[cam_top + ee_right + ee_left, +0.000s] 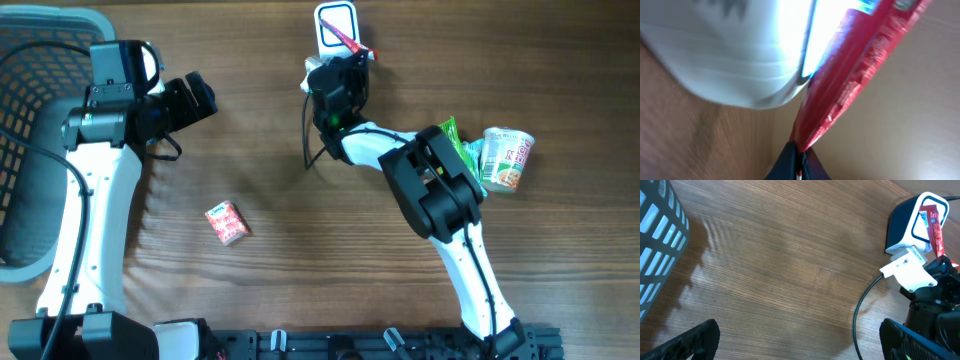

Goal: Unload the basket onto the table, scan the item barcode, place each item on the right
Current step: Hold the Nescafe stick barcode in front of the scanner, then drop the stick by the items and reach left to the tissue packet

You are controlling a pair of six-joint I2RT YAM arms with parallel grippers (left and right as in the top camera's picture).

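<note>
Right arm – the thin red foil snack packet (350, 38) is pinched by its lower edge in the right jaws, which are closed tight on it. In the right wrist view the packet (855, 85) is seen rising from the fingertips, close against the bright window of the white-and-dark-blue barcode scanner (725, 50); whether the two touch cannot be told.

The scanner (338, 14) is stood at the far edge of the brown wooden surface (300, 250). In the left wrist view the packet (936, 227) is shown slanted across the scanner's (902, 222) white-framed face.

Left arm – the left jaws are spread wide and hold nothing. They are poised above bare wood near the grey slatted plastic basket (40, 70).

Handling, as judged: the packet is light, thin and limp, with a glossy film likely to slip. A grip on the sealed seam at one end is preferred, so that the printed panel is left uncovered. A hard squeeze on the body could crush the contents. Because the film flexes, the code may be read badly if the face is bowed or seen edge-on, so a flatter presentation to the window may be needed.

Stage, as judged: the item is at the scanner and the scan is in hand. No barcode can be made out in any view.
</note>
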